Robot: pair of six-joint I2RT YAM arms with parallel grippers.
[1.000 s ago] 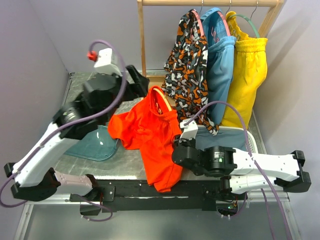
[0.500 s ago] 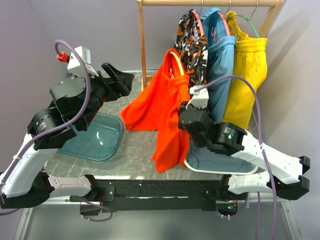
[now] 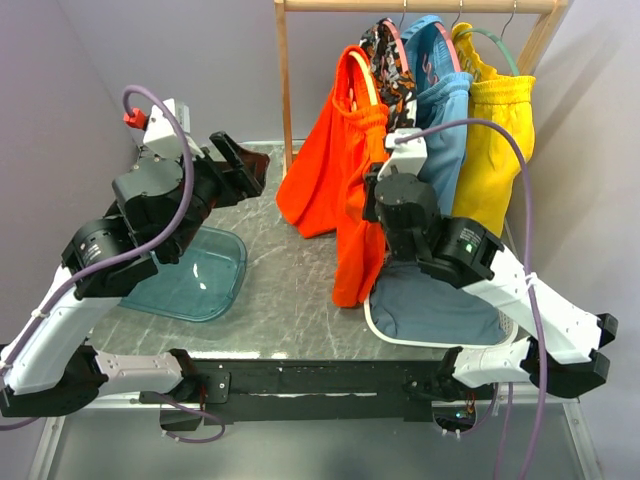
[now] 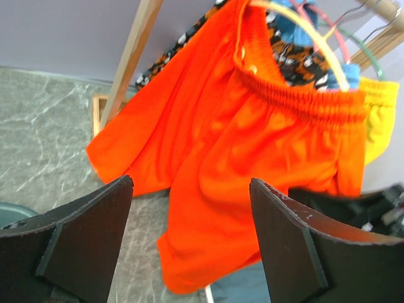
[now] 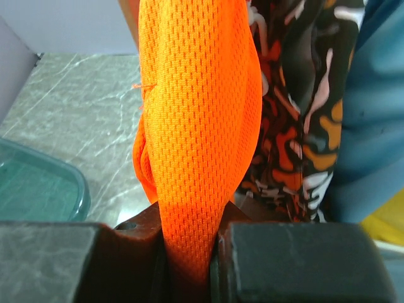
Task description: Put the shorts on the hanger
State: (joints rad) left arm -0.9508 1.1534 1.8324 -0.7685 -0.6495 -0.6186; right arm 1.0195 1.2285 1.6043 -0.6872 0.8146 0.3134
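well, my right gripper (image 5: 189, 252) pinches the orange-red shorts (image 3: 345, 170), whose waistband hangs over the tan hanger (image 4: 315, 38) beside the patterned shorts (image 3: 388, 62). my left gripper (image 4: 189, 189) stands spread wide, apart from the fabric.

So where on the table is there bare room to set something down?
Free: the marble tabletop between the teal tray and the white-rimmed tray, left of the hanging orange shorts. Crowded: back right, where the right gripper clamps the orange shorts beside the hung garments.
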